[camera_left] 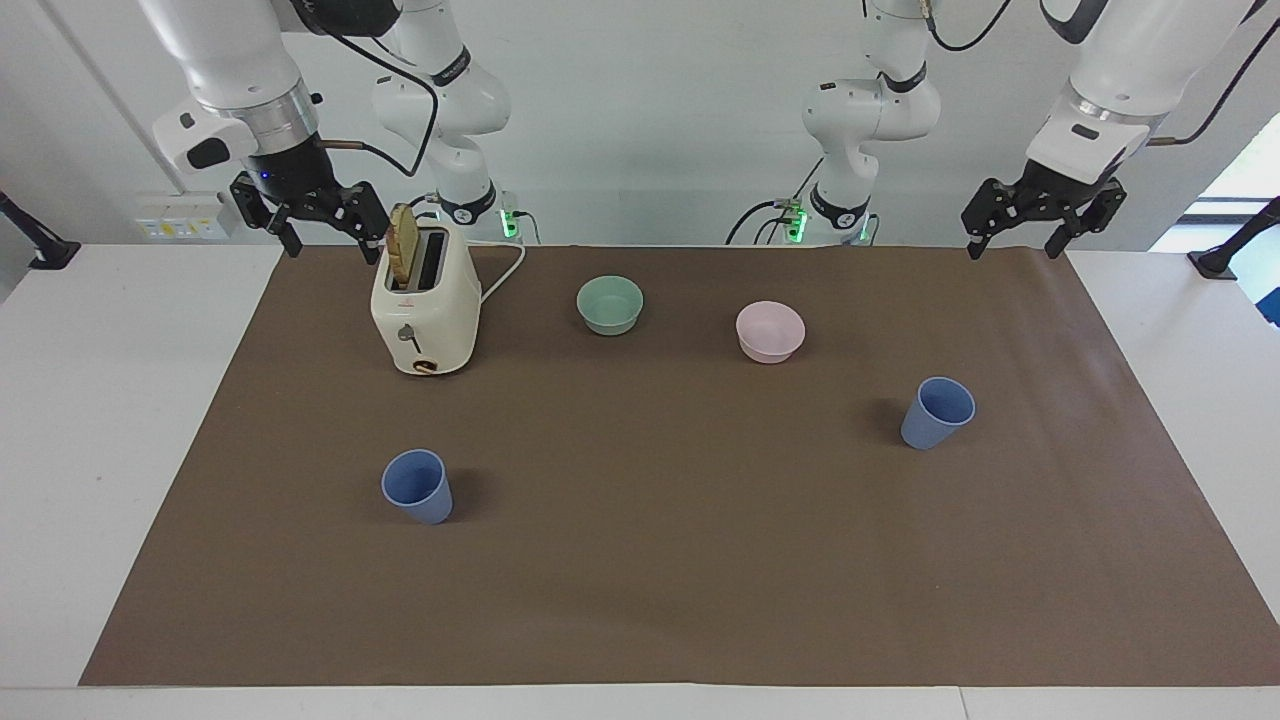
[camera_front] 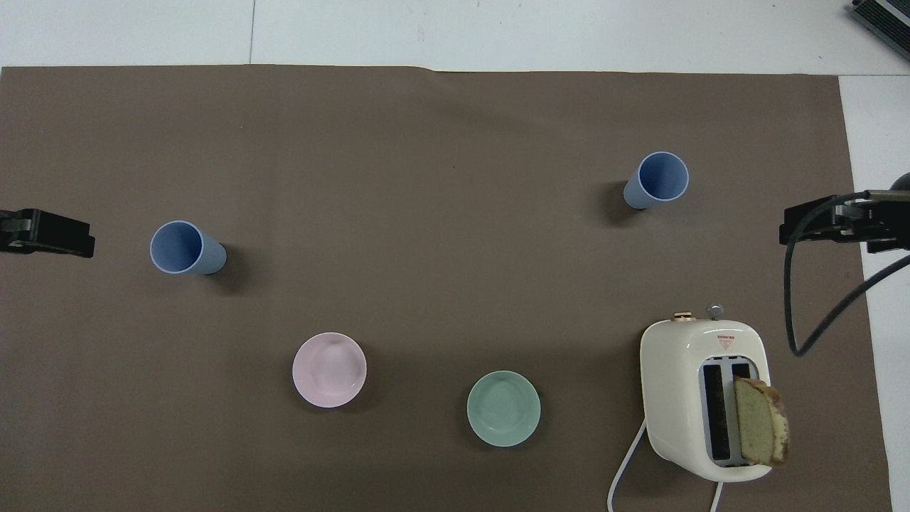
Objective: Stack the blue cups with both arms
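Observation:
Two blue cups stand upright and apart on the brown mat. One cup point(camera_left: 417, 486) point(camera_front: 657, 179) is toward the right arm's end, farther from the robots than the toaster. The other cup point(camera_left: 937, 412) point(camera_front: 186, 248) is toward the left arm's end, farther from the robots than the pink bowl. My right gripper point(camera_left: 332, 252) point(camera_front: 832, 226) hangs open and empty in the air beside the toaster. My left gripper point(camera_left: 1012, 250) point(camera_front: 50, 235) hangs open and empty over the mat's edge at its own end. Both are well clear of the cups.
A cream toaster point(camera_left: 425, 310) point(camera_front: 704, 395) with a slice of bread sticking out stands near the right arm, its cord trailing toward the robots. A pale green bowl point(camera_left: 610, 304) point(camera_front: 503, 408) and a pale pink bowl point(camera_left: 770, 331) point(camera_front: 329, 370) sit between the arms.

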`<move>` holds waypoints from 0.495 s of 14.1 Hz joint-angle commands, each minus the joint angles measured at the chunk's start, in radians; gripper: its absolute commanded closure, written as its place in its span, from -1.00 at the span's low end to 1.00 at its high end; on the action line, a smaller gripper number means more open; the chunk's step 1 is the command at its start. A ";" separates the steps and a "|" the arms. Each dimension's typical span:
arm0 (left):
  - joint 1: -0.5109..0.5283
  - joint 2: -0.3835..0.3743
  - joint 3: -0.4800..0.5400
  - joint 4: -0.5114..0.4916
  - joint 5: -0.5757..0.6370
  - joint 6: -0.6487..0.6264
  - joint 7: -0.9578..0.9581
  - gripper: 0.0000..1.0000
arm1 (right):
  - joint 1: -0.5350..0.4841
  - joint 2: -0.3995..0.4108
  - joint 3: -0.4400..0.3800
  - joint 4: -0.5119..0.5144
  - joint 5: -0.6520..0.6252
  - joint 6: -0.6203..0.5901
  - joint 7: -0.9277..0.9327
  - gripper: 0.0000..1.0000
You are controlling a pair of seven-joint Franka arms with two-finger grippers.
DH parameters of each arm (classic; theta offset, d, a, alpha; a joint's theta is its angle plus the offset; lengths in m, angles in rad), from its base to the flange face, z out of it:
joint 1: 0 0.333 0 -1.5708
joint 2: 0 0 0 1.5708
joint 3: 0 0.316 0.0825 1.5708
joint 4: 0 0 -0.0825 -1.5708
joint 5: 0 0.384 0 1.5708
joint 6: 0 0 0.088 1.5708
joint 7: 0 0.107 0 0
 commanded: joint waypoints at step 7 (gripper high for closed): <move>0.007 -0.024 0.011 -0.031 -0.046 0.005 -0.011 -1.00 | -0.009 -0.017 0.000 -0.018 -0.008 0.006 -0.004 -1.00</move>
